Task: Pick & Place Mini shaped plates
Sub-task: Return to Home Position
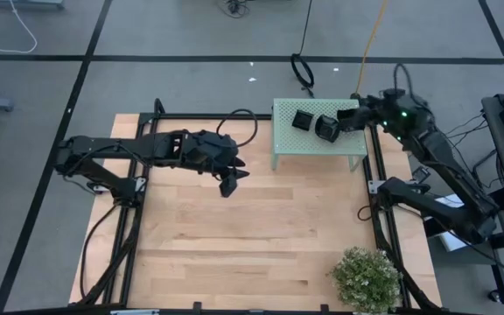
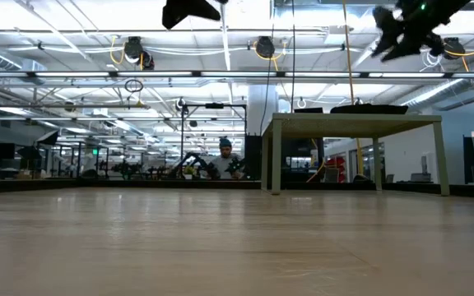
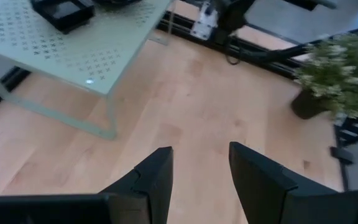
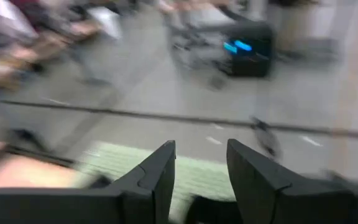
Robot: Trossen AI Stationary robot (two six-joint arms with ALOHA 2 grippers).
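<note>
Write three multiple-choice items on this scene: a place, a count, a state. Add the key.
1. Where do the small glossy black plates lie?
A) on the pale green perforated shelf
B) on the bare wood tabletop
C) on the floor
2. How many leafy green potted plants does the high view show?
A) none
B) one
C) three
3. How does the left claw stand?
A) open, empty
B) shut on a plate
C) shut on a leaf
Key: 1 A, they sit on the shelf top; 2 B, only one plant shows; 3 A, its fingers stand apart. The right claw, over the shelf, is open too.
</note>
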